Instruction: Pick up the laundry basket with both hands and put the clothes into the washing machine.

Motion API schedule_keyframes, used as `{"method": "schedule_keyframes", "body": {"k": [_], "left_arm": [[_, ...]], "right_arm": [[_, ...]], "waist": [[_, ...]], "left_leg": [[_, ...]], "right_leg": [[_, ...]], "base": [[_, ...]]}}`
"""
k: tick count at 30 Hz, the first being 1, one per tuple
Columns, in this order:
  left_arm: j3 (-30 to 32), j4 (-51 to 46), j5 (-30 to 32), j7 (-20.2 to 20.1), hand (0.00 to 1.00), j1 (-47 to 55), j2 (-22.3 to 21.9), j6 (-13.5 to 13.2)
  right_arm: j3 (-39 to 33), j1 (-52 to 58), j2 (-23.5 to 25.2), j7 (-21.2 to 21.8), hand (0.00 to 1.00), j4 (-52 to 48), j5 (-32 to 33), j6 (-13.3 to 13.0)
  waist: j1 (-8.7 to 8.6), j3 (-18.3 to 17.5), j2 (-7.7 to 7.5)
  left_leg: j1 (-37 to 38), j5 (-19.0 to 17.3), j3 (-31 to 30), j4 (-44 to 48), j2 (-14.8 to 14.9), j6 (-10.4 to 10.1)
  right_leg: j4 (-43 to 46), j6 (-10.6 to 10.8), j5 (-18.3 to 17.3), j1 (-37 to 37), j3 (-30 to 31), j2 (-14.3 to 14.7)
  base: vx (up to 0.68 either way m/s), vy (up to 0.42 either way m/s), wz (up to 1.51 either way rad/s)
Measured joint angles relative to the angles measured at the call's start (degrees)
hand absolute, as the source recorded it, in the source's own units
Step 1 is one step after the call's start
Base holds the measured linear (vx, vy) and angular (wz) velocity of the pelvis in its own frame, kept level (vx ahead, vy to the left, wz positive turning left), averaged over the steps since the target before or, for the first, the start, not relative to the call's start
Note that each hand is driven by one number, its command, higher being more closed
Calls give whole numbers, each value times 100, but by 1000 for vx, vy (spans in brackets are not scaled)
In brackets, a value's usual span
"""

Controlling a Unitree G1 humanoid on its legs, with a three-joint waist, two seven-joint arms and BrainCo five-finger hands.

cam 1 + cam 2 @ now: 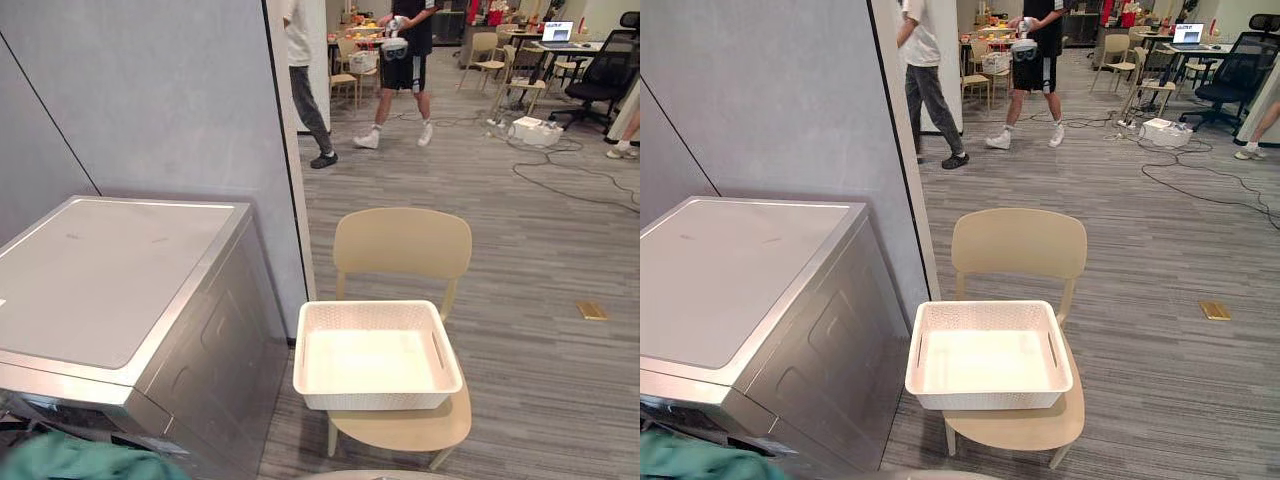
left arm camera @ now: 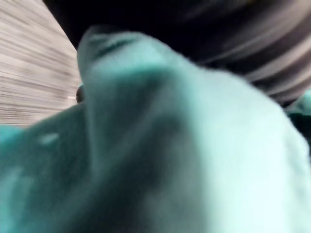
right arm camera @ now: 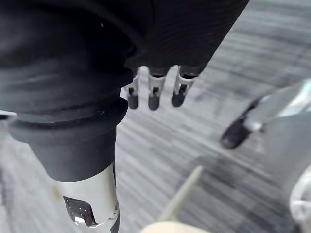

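A white laundry basket with nothing in it stands on the seat of a beige chair, to the right of the silver washing machine. A teal cloth bunches low at the machine's front, by the near right corner. In the left wrist view the same teal cloth lies right up against my left hand, covering all but its dark cover. My right hand hangs over the grey floor with straight fingers, the thumb apart, holding nothing.
A grey wall panel rises behind the washing machine. Two people stand on the open floor beyond, near desks and office chairs. Cables trail across the floor at right, and a small yellow object lies by the chair.
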Motion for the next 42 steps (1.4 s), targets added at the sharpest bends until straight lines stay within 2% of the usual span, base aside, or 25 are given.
{"method": "schedule_keyframes", "body": {"k": [2, 5, 12, 16, 17, 18, 20, 22, 23, 24, 25, 26, 28, 29, 31, 32, 33, 34, 35, 36, 37, 38, 40, 41, 42], "left_arm": [[-477, 1189, -7, -447, 100, -167, -1, 276], [-960, 1908, -6, -758, 100, -303, 5, 477], [-1798, 1982, -19, -854, 100, -509, 81, 376], [-2126, 1838, -129, -852, 100, -625, 99, 301], [-2173, 1756, -208, -852, 100, -627, 126, 288], [-2176, 1669, -258, -845, 100, -662, 109, 281], [-2170, 1609, -374, -820, 100, -756, 80, 279], [-2141, 1573, -468, -819, 100, -849, 69, 277], [-2109, 1540, -470, -822, 100, -849, 67, 286], [-2091, 1519, -470, -824, 100, -850, 65, 291], [-1970, 1494, -470, -810, 100, -826, 54, 293], [-1920, 1511, -477, -808, 100, -936, 98, 304], [-1935, 1510, -475, -826, 100, -965, 108, 331], [-1937, 1509, -474, -820, 100, -970, 109, 337], [-1977, 1539, -464, -836, 100, -975, 112, 359], [-2109, 1592, -455, -838, 100, -1056, 115, 360], [-2188, 1622, -412, -832, 100, -1154, 129, 356], [-2265, 1630, -396, -828, 100, -1235, 136, 355], [-2413, 1629, -329, -818, 100, -1290, 235, 350], [-2482, 1679, -224, -807, 100, -1260, 397, 359], [-2582, 1701, -194, -808, 100, -1205, 504, 373], [-2580, 1663, -126, -817, 100, -1149, 541, 365], [-2802, 1631, 69, -836, 100, -1097, 448, 363], [-3048, 1586, 250, -881, 100, -1088, 410, 361], [-3163, 1538, 421, -940, 100, -1079, 408, 364]], "right_arm": [[210, -154, -38, 34, 0, 345, -76, 94], [426, -401, -43, 146, 0, 625, -96, 101], [1180, -931, -316, 231, 0, 1063, -537, 85], [1513, -1029, -478, 247, 0, 1104, -795, 90], [1680, -1054, -550, 251, 0, 1110, -896, 85], [1898, -1123, -599, 245, 0, 1120, -969, 83], [2034, -1133, -624, 237, 0, 1112, -975, 67], [2043, -1227, -605, 208, 0, 1070, -982, 54], [2023, -1335, -625, 184, 0, 1068, -986, 42], [2023, -1372, -660, 164, 0, 1070, -1000, 41], [2025, -1457, -657, 128, 0, 1048, -999, 29], [1946, -1505, -611, 102, 0, 1048, -981, 1], [1746, -1503, -633, 12, 0, 1042, -964, -8], [1655, -1508, -637, 0, 0, 1050, -954, -20], [1611, -1505, -653, 1, 0, 1098, -840, -40], [1518, -1530, -685, 0, 0, 1142, -730, -30], [1380, -1599, -720, -1, 0, 1302, -671, -11], [1310, -1634, -690, -6, 0, 1442, -617, 19], [1272, -1742, -597, 3, 0, 1630, -520, 81], [1302, -1826, -589, 2, 0, 1622, -448, 107], [1317, -1860, -586, -1, 0, 1591, -400, 99], [1453, -1852, -604, -3, 0, 1595, -375, 85], [1515, -1881, -783, 10, 0, 1565, -227, 88], [1500, -1864, -850, 3, 0, 1487, -221, 87], [1457, -1807, -854, -1, 0, 1435, -228, 111]], "waist": [[-4, -4, -53], [-3, -11, -97], [-1, 346, -54], [-3, 604, 27], [3, 685, -27], [7, 767, 47], [26, 873, 5], [77, 1013, -86], [136, 1103, -37], [183, 1112, -58], [139, 1109, -82], [72, 1164, -162], [106, 1109, -39], [16, 1093, -23], [-17, 1061, -22], [-23, 1011, 62], [-32, 964, 107], [-31, 997, 28], [30, 1066, -51], [32, 1066, -73], [28, 1045, -151], [35, 1005, -221], [134, 958, -87], [145, 974, -35], [134, 996, -68]], "left_leg": [[45, 16, 61, -56, 2, -24], [91, 17, 171, -117, 21, -27], [236, -182, 319, 257, 71, -82], [-301, -466, -274, 1038, 179, -82], [-553, -452, -605, 1139, 178, -89], [-790, -383, -975, 1216, 160, -102], [-1082, -65, -1482, 1040, 48, -73], [-1195, 349, -1452, 713, -54, 237], [-1332, 393, -1188, 613, -40, 924], [-1349, 365, -860, 526, -11, 1340], [-1381, 77, 42, 242, 121, 1766], [-1604, 82, 543, 931, 330, 1447], [-1672, 168, 1185, 1865, 826, 1321], [-1600, 135, 1537, 2255, 1090, 1314], [-1439, 134, 1767, 2479, 1329, 1227], [-1408, 59, 1642, 2048, 1265, 439], [-1368, -89, 1561, 1786, 1087, 106], [-1452, -79, 1487, 1745, 956, 20], [-1569, -80, 1339, 1796, 827, 26], [-1612, -84, 1223, 1870, 830, 28], [-1611, -120, 1187, 1952, 765, 52], [-1613, -250, 1161, 2069, 632, 109], [-1670, -589, 1110, 2313, 464, 212], [-1674, -689, 1098, 2319, 203, 335], [-1634, -792, 1007, 2265, -81, 486]], "right_leg": [[-29, 13, 9, -10, 56, 12], [-57, 11, 14, -80, 168, 50], [-137, 13, 54, 183, 380, 117], [-139, -30, -7, 391, -139, 191], [-90, -47, -73, 398, -444, 214], [106, -60, -210, 373, -807, 210], [480, -101, -466, 217, -1388, 113], [906, -128, -709, 83, -1885, -140], [1170, -163, -769, 40, -2157, -229], [1235, -185, -762, -22, -2238, -315], [1143, -217, -709, 35, -2521, -433], [1151, -261, -670, 119, -2912, -598], [1313, -290, -654, 237, -3355, -715], [1337, -269, -641, 365, -3642, -820], [1310, -58, -513, 483, -3885, -964], [1295, 113, -376, 501, -4070, -1012], [1320, 145, -255, 502, -4233, -1052], [1406, 101, -197, 482, -4299, -1171], [1558, 82, -187, 370, -4218, -1298], [1082, 301, -352, 390, -3958, -961], [809, 78, -126, 403, -3809, -795], [819, -67, 137, 462, -4012, -885], [1212, -26, 157, 504, -4017, -1234], [1630, -39, 161, 497, -4048, -1620], [2120, -350, 220, 492, -3887, -2056]], "base": [[33, 10, -12], [11, 7, -21], [20, 11, -14], [-58, -33, 69], [-90, -69, 133], [-102, -65, 148], [-102, -46, 153], [-78, -16, 151], [-94, -33, 119], [-116, -44, 104], [-62, -15, 126], [-38, 18, 135], [-32, 127, 122], [-45, 193, 119], [51, 246, 99], [154, 392, 109], [143, 373, 113], [92, 399, 97], [30, 345, 74], [4, 305, 58], [-22, 219, 42], [14, 218, 30], [11, 268, 32], [-51, 296, 70], [-34, 278, 82]]}}
